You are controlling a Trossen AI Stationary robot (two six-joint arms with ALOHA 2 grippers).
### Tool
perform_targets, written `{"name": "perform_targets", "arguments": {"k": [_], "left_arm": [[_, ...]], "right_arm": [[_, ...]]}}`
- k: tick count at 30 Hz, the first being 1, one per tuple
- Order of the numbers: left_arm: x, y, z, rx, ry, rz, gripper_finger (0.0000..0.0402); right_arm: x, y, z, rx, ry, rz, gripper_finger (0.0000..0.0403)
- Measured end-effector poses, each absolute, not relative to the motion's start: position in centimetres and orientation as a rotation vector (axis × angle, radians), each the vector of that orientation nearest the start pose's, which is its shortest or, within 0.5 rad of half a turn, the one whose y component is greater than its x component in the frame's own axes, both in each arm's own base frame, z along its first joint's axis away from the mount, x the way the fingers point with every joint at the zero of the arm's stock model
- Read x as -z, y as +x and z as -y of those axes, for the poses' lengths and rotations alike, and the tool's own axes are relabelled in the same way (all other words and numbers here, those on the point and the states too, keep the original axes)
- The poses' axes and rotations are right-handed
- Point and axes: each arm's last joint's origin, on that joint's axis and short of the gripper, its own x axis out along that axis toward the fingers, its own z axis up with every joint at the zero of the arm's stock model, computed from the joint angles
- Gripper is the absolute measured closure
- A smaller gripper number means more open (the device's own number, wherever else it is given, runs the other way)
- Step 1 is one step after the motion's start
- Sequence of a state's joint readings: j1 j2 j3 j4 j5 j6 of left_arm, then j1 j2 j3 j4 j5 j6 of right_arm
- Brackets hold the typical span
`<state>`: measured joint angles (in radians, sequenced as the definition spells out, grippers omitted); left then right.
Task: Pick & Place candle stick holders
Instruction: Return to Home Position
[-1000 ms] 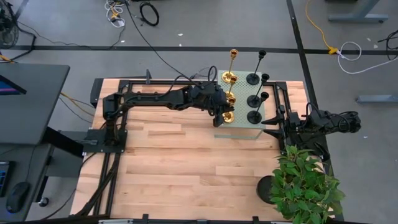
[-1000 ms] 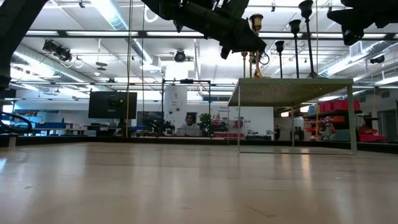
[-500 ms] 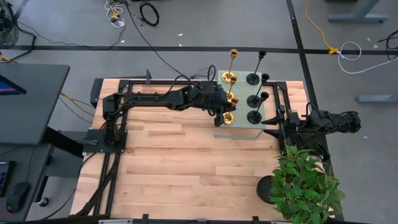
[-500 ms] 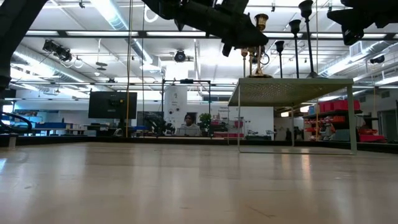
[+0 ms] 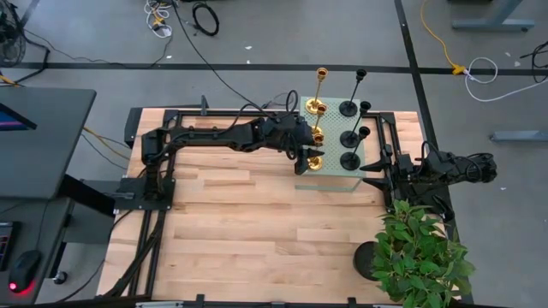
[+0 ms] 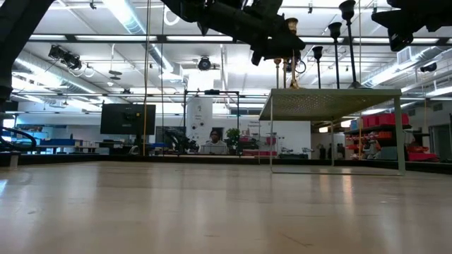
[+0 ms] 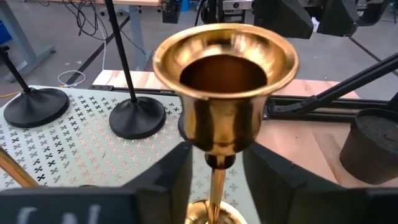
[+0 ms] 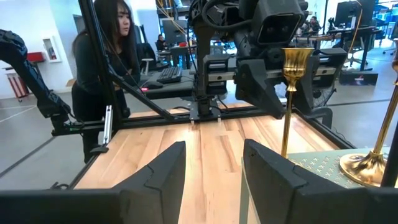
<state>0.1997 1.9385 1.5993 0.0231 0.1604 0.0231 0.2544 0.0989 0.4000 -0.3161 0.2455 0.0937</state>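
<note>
Standing on the perforated shelf (image 5: 330,177), three gold candle stick holders (image 5: 316,105) line up beside three black candle stick holders (image 5: 349,135); the left gripper (image 5: 308,156) has its fingers spread wide either side of the nearest gold stem, not gripping it. Off the shelf's right edge waits the right gripper (image 8: 213,152), fingers likewise apart, near a leafy plant (image 5: 419,252) in a black pot (image 5: 366,257) on the wooden table (image 5: 240,222), while a person (image 8: 102,68) stands in the room beyond.

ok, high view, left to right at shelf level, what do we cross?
Desk → gold holders, left gripper open at the front one → black holders → right gripper, open.
</note>
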Motion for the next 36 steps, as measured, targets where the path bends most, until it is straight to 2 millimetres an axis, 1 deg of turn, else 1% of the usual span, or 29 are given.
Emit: {"name": "perform_targets", "arguments": {"k": [4,8,12,15,20,21,24,26,28,30,32,36], "left_arm": [[-29.5,44.8,-8.6,-0.034,-0.020,-0.326,0.0221],[-29.7,44.3,-8.7,-0.034,-0.002,-0.361,0.0198],[-30.9,43.2,-9.2,-0.049,-0.006,-0.373,0.0191],[-32.0,42.1,-9.7,-0.066,-0.014,-0.391,0.0191],[-33.2,40.5,-10.4,-0.087,-0.014,-0.406,0.0191],[-33.4,40.0,-10.5,-0.093,-0.015,-0.402,0.0191],[-33.1,38.8,-10.9,-0.107,-0.023,-0.417,0.0190],[-32.8,37.8,-11.1,-0.118,-0.028,-0.425,0.0191],[-32.6,36.5,-11.0,-0.129,-0.032,-0.415,0.0191],[-32.7,35.2,-10.9,-0.137,-0.033,-0.369,0.0191],[-32.2,33.8,-10.6,-0.140,-0.043,-0.331,0.0191],[-31.2,30.9,-9.6,-0.136,-0.052,-0.220,0.0191]], "right_arm": [[-25.8,6.9,-1.1,-0.008,0.089,-0.015,0.0240],[-25.8,6.9,-1.0,0.012,0.085,-0.013,0.0240],[-25.8,6.9,-0.9,0.052,0.079,-0.010,0.0240],[-25.8,6.8,-0.9,0.049,0.079,-0.008,0.0240],[-25.9,6.8,-0.8,0.062,0.043,-0.002,0.0240],[-25.9,6.7,-0.8,0.086,0.046,0.006,0.0240],[-26.0,6.4,-0.3,0.201,0.054,0.025,0.0240],[-26.2,6.1,-0.1,0.247,0.049,0.048,0.0240],[-26.2,5.7,0.0,0.243,0.043,0.065,0.0240],[-26.1,5.4,0.0,0.220,0.061,0.081,0.0240],[-25.6,5.7,-0.2,0.202,0.068,0.077,0.0240],[-24.0,6.7,-0.4,0.214,0.100,0.084,0.0240]]}}
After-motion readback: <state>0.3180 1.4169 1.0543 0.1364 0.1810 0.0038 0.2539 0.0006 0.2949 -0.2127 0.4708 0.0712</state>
